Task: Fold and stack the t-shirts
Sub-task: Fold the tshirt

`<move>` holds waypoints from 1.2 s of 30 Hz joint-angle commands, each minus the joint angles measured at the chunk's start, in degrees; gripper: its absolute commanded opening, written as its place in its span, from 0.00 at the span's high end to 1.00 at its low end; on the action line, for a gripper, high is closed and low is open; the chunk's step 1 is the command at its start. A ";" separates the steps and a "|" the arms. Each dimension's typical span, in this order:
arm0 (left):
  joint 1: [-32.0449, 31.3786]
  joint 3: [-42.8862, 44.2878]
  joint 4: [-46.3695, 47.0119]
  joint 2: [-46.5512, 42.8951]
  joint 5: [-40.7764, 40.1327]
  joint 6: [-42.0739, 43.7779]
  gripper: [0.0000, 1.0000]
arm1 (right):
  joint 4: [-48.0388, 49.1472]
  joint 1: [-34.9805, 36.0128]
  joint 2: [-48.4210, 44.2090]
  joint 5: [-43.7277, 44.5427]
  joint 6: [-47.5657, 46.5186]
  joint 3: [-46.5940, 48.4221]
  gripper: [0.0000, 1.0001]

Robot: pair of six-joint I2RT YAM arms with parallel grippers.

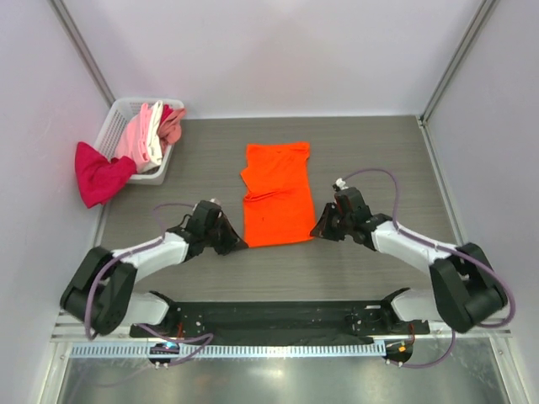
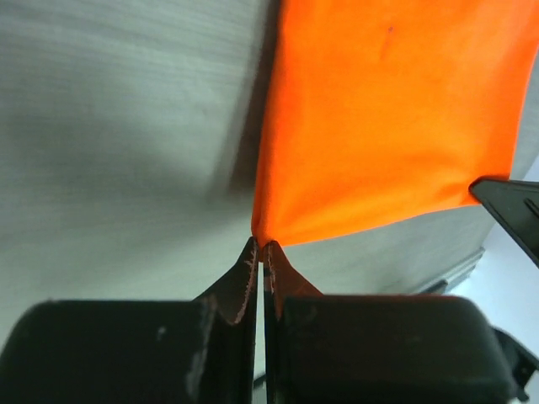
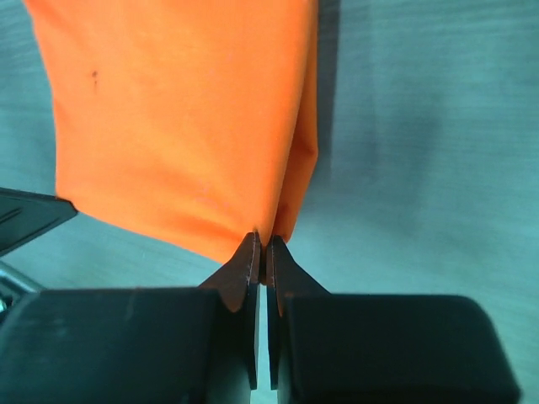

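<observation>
A bright orange t-shirt (image 1: 276, 194) lies in a long folded strip in the middle of the table. My left gripper (image 1: 238, 243) is shut on its near left corner, seen in the left wrist view (image 2: 260, 244) with the orange cloth (image 2: 387, 118) running away from the tips. My right gripper (image 1: 317, 231) is shut on its near right corner, seen in the right wrist view (image 3: 263, 240) with the cloth (image 3: 177, 118) above. A magenta-red t-shirt (image 1: 97, 175) hangs out of the basket at the far left. Pink, white and salmon t-shirts (image 1: 152, 130) lie in the basket.
A white mesh basket (image 1: 118, 118) stands at the table's far left corner. Grey walls close in the table on the left, right and back. A black base rail (image 1: 278, 316) runs along the near edge.
</observation>
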 commanded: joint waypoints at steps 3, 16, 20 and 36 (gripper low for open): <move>-0.38 -0.78 -13.10 -14.52 1.46 2.79 1.00 | -11.49 2.17 -14.13 3.89 -0.87 -0.66 0.99; -0.65 12.13 -29.99 -26.85 1.46 4.19 1.00 | -26.37 3.58 -25.43 8.72 -1.21 10.83 0.99; 0.32 17.23 -30.08 -23.25 0.50 5.25 1.00 | -28.30 3.58 -21.57 13.37 -3.24 17.08 0.99; 9.11 34.90 -25.86 1.53 4.45 10.61 1.00 | -22.07 -3.36 3.84 14.27 -8.69 34.23 0.99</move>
